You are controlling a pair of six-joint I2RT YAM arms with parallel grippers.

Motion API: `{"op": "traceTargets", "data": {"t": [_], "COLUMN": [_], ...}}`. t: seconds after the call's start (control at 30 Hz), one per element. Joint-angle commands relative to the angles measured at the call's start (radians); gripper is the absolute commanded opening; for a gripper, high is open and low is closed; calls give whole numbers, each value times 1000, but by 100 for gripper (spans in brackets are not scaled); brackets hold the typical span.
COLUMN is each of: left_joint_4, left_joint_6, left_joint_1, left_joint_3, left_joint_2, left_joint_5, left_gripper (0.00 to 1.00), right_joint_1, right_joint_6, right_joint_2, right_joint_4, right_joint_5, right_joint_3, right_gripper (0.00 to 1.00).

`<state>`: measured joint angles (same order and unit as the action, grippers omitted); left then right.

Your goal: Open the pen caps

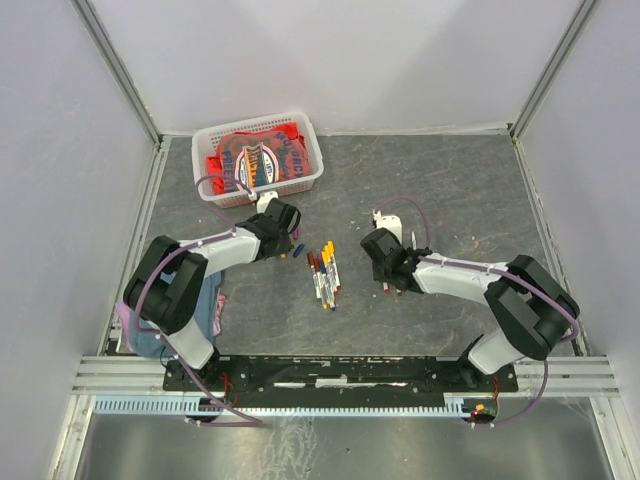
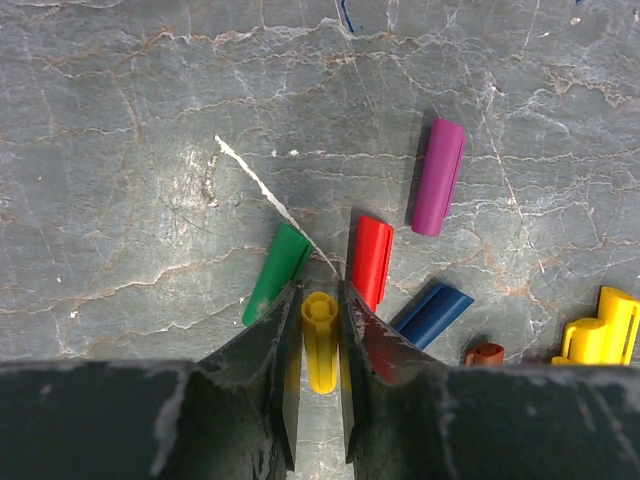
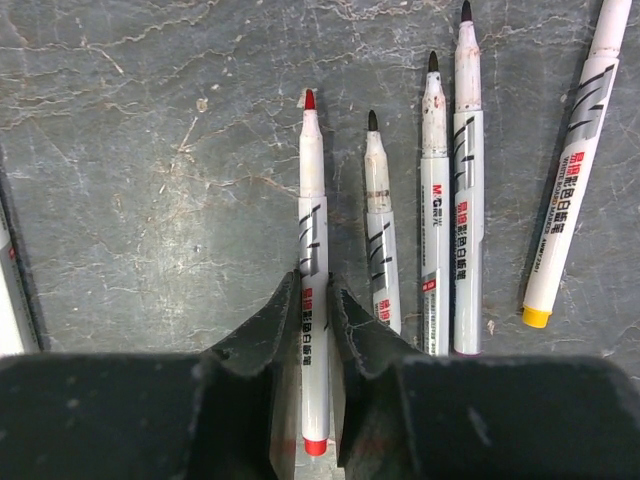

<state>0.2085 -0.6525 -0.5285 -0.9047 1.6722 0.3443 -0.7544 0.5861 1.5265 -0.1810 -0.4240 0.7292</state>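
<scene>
My left gripper (image 2: 320, 290) is shut on a yellow pen cap (image 2: 321, 345), just above the table. Loose caps lie around it: green (image 2: 277, 272), red (image 2: 370, 262), purple (image 2: 438, 176) and blue. My right gripper (image 3: 314, 278) is shut on the white barrel of an uncapped red-tipped pen (image 3: 311, 190). Three more uncapped pens (image 3: 433, 200) lie beside it. In the top view the left gripper (image 1: 285, 240) and the right gripper (image 1: 388, 272) flank a row of pens (image 1: 323, 275).
A white basket (image 1: 308, 140) holding a red printed cloth (image 1: 250, 160) stands at the back left. A blue cloth (image 1: 205, 305) lies by the left arm's base. A pen with a yellow end (image 3: 570, 170) lies at the far right of the right wrist view.
</scene>
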Motion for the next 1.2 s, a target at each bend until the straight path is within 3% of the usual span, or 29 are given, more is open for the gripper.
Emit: {"op": "traceTargets", "data": {"t": [0.0, 0.23, 0.7, 1.17], "left_joint_4": [-1, 5, 14, 22], "left_joint_6": [40, 40, 32, 22], "left_joint_1": [-11, -21, -36, -66], "left_joint_3": [-41, -49, -63, -63], "left_joint_2": [8, 10, -49, -102], "left_joint_5": [46, 62, 78, 81], "left_gripper": [28, 33, 33, 35], "right_joint_1": [10, 11, -3, -81], "right_joint_6": [0, -3, -57, -28], "right_joint_2": [11, -2, -124, 78], "right_joint_4": [12, 5, -8, 40], "right_joint_5": [-18, -13, 49, 175], "right_joint_3": [36, 38, 87, 245], "right_gripper": [22, 34, 36, 37]}}
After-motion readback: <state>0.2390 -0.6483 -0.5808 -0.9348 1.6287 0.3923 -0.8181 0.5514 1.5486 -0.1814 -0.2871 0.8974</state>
